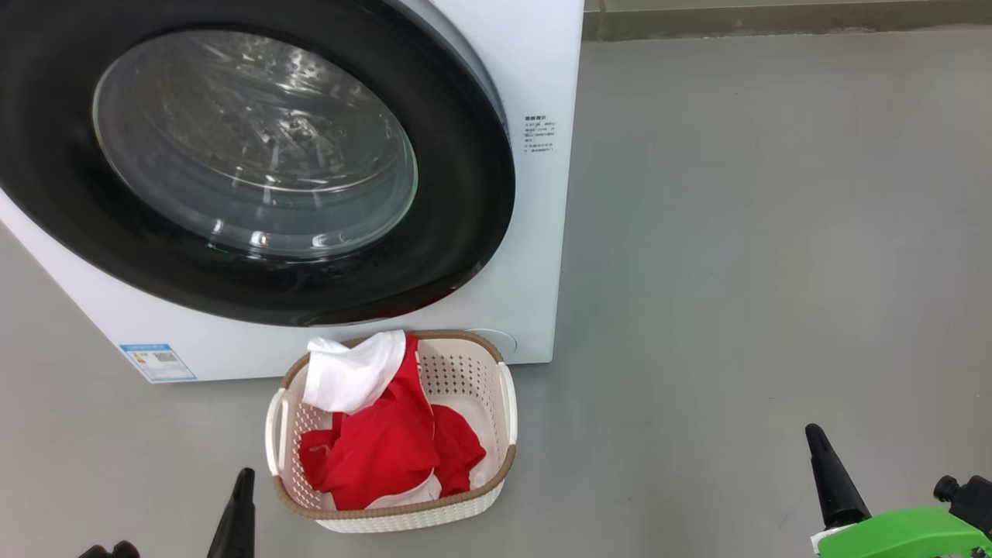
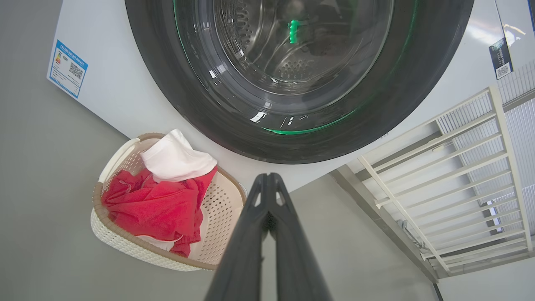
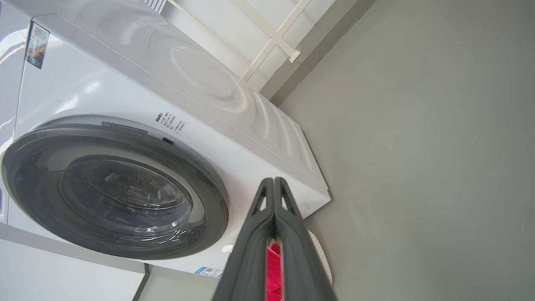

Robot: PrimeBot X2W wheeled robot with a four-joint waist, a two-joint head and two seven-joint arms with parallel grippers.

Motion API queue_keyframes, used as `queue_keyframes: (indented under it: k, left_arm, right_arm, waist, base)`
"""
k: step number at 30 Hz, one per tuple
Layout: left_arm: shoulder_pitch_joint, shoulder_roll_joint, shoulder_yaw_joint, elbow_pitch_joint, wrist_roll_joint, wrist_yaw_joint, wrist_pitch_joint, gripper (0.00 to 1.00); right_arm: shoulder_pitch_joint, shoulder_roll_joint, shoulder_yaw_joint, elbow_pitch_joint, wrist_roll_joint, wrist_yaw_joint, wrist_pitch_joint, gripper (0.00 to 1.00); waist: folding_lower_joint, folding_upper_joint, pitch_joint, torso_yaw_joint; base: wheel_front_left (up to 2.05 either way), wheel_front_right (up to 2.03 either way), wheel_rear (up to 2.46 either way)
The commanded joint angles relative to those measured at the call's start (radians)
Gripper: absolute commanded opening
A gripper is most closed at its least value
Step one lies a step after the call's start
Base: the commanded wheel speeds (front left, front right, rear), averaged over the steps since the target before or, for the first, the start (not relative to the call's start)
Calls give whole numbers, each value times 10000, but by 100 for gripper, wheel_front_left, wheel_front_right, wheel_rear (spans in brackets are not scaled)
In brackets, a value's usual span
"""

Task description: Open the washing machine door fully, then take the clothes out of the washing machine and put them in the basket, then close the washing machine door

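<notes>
The washing machine stands at the upper left, its round black-rimmed door lying flat against its front. On the floor just before it sits the cream basket, holding the red and white clothes. My left gripper is shut and empty, low beside the basket's left end. Far to the right, my right gripper is also shut and empty. In the left wrist view the left gripper points between the basket and the door. The right gripper points toward the machine's lower corner.
Grey floor spreads wide to the right of the machine. A wall base runs along the back. A white barred frame stands beside the machine. A blue label marks the machine's lower left.
</notes>
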Motion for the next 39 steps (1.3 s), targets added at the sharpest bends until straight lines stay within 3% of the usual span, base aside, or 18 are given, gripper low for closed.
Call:
queue_keyframes:
  k: [1,39]
  left_arm:
    - [-485,158,236,-204,-279,-36,46,0]
    - [-959,205,408,-181,-4501,-57,1139,0]
  right_arm:
    - [-480,-139,12,-281,235,-5,48,0]
    - [-1182,-133,-275,-342,3807,-8,1173,0]
  waist:
    - [-1,-1,-5,0]
    - [-1,-1,-185,-17]
  base:
    - [0,0,0]
    - [0,0,0]
